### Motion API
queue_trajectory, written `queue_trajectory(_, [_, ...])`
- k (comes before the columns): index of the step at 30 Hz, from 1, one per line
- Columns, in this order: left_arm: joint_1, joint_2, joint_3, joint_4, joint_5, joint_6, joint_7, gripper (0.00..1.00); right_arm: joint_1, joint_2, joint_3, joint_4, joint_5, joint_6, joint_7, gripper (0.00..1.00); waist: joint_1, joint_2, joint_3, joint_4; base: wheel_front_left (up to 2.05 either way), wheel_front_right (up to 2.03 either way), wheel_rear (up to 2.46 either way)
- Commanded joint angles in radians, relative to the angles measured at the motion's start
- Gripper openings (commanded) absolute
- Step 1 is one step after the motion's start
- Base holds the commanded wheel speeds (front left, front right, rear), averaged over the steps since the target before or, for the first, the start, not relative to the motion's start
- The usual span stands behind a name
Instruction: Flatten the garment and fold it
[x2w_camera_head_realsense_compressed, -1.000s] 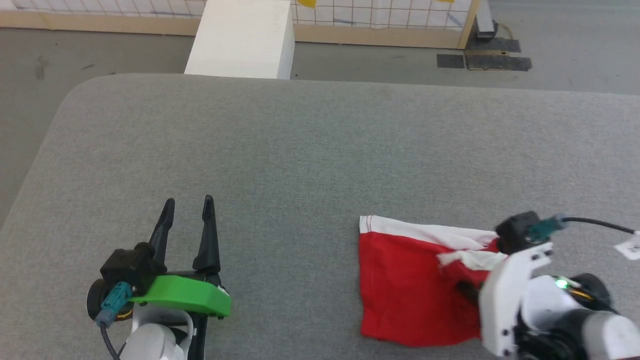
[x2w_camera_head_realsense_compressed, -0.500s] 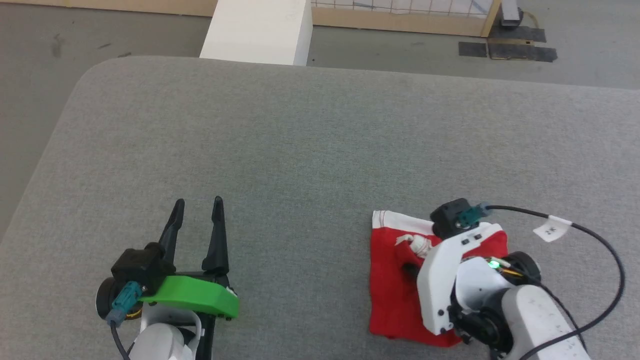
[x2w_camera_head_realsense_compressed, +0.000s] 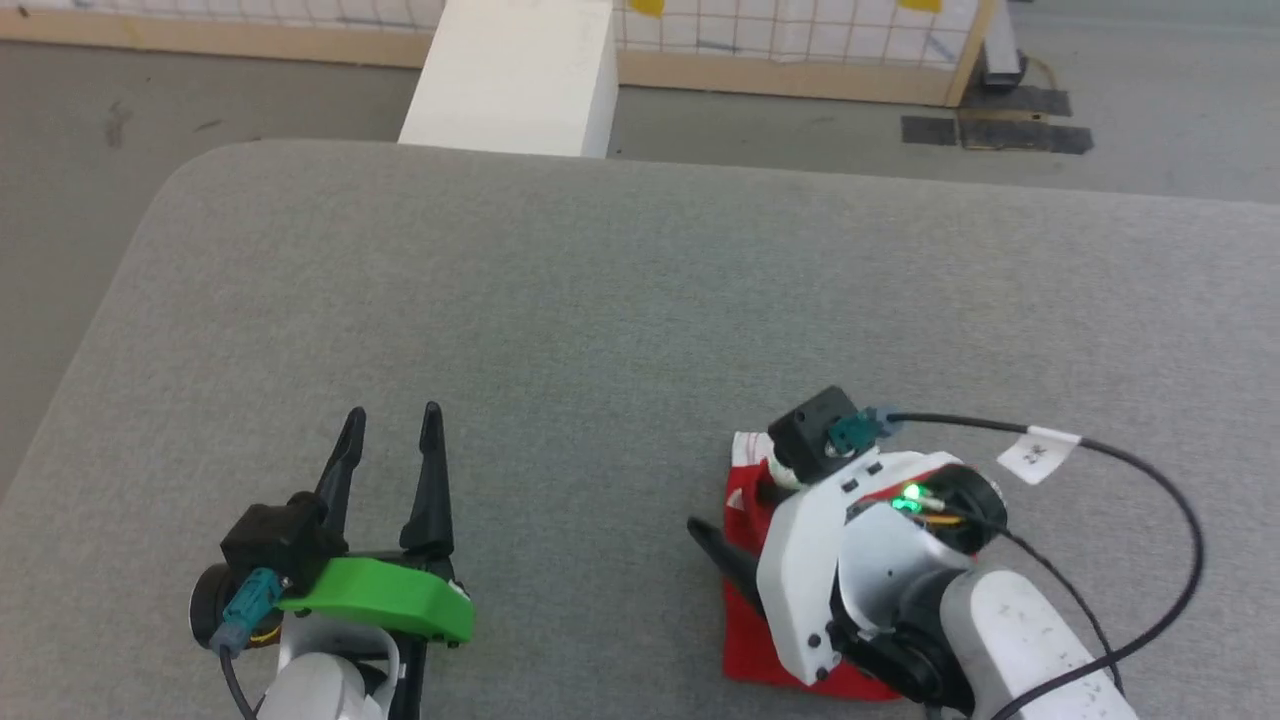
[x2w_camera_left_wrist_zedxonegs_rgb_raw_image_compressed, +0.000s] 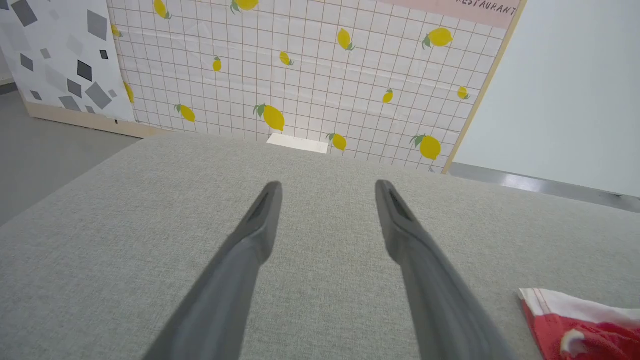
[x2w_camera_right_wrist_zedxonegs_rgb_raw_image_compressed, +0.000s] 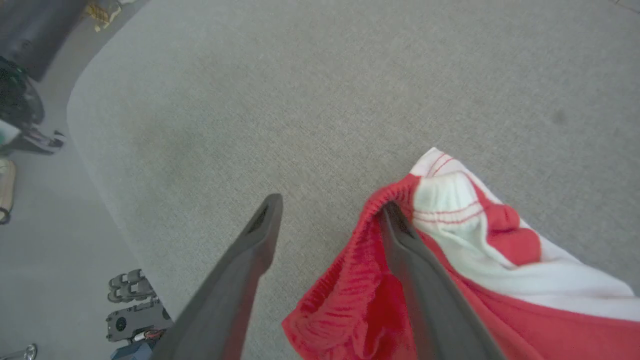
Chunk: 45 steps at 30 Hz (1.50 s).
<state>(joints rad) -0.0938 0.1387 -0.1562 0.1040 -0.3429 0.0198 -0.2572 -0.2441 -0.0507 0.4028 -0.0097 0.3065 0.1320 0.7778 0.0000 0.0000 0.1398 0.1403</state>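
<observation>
The right gripper (x2w_camera_right_wrist_zedxonegs_rgb_raw_image_compressed: 331, 204) is open, fingers spread. One finger is over the bare bench (x2w_camera_head_realsense_compressed: 600, 300). The other seems tucked into a raised fold of the garment (x2w_camera_right_wrist_zedxonegs_rgb_raw_image_compressed: 505, 240), though the contact is partly hidden. The garment lies bunched by the bench's near edge, right of the middle. The left gripper (x2w_camera_head_realsense_compressed: 392, 415), also spread wide and holding nothing, sits toward the near-left corner, well apart.

The left gripper (x2w_camera_head_realsense_compressed: 390, 445) hangs low at the left, its 2 fingers parted and pointing forward. The right gripper (x2w_camera_right_wrist_zedxonegs_rgb_raw_image_compressed: 330, 207) points leftward from a bent wrist, its 2 fingers also spread apart.
</observation>
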Motion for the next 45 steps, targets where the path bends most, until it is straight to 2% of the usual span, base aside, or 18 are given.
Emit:
queue_trajectory(1, [0.015, 0.004, 0.001, 0.001, 0.007, -0.004, -0.005, 1.00, 0.000, 0.000, -0.002, -0.033, -0.012, -0.001, 0.004, 1.00, 0.0000, 0.0000, -0.022, -0.025, 0.00, 0.00, 0.00])
queue_trajectory(6, [0.023, 0.010, 0.003, -0.001, 0.006, -0.005, -0.005, 1.00, 0.044, -0.020, -0.016, -0.145, -0.026, -0.001, 0.065, 1.00, 0.0000, 0.0000, -0.037, -0.068, 0.00, 0.00, 0.00])
queue_trajectory(10, [0.023, 0.013, 0.001, -0.009, 0.006, -0.002, -0.003, 1.00, 0.086, -0.045, -0.022, -0.180, -0.013, -0.001, 0.130, 1.00, 0.0000, 0.0000, -0.036, -0.098, 0.00, 0.00, 0.00])
queue_trajectory(16, [0.014, 0.014, -0.003, -0.016, 0.005, 0.002, -0.001, 1.00, 0.119, -0.035, -0.040, -0.203, 0.008, -0.001, 0.115, 1.00, 0.0000, 0.0000, -0.023, -0.119, 0.00, 0.00, 0.00])
queue_trajectory(23, [0.007, 0.020, -0.005, -0.022, 0.006, 0.004, -0.002, 1.00, 0.147, -0.020, -0.209, -0.227, -0.104, -0.001, 0.059, 1.00, 0.0000, 0.0000, -0.007, -0.114, 0.00, 0.00, 0.00])
queue_trajectory(28, [0.009, 0.021, -0.004, -0.026, 0.005, 0.008, -0.002, 1.00, 0.201, -0.014, -0.306, -0.198, -0.202, -0.001, 0.090, 1.00, 0.0000, 0.0000, 0.004, -0.105, 0.00, 0.00, 0.00])
queue_trajectory(33, [0.000, 0.016, -0.008, -0.026, 0.002, 0.006, -0.003, 1.00, 0.230, -0.004, -0.342, -0.123, -0.214, -0.001, 0.100, 1.00, 0.0000, 0.0000, 0.018, -0.092, 0.00, 0.00, 0.00])
queue_trajectory(44, [-0.012, 0.016, -0.008, -0.023, 0.006, 0.004, -0.004, 1.00, 0.197, 0.000, -0.304, 0.081, -0.167, -0.001, 0.023, 1.00, 0.0000, 0.0000, 0.031, -0.075, 0.00, 0.00, 0.00])
queue_trajectory(45, [-0.012, 0.015, -0.008, -0.022, 0.005, 0.004, -0.004, 1.00, 0.193, 0.000, -0.303, 0.097, -0.166, -0.001, 0.017, 0.55, 0.0000, 0.0000, 0.030, -0.075, 0.00, 0.00, 0.00])
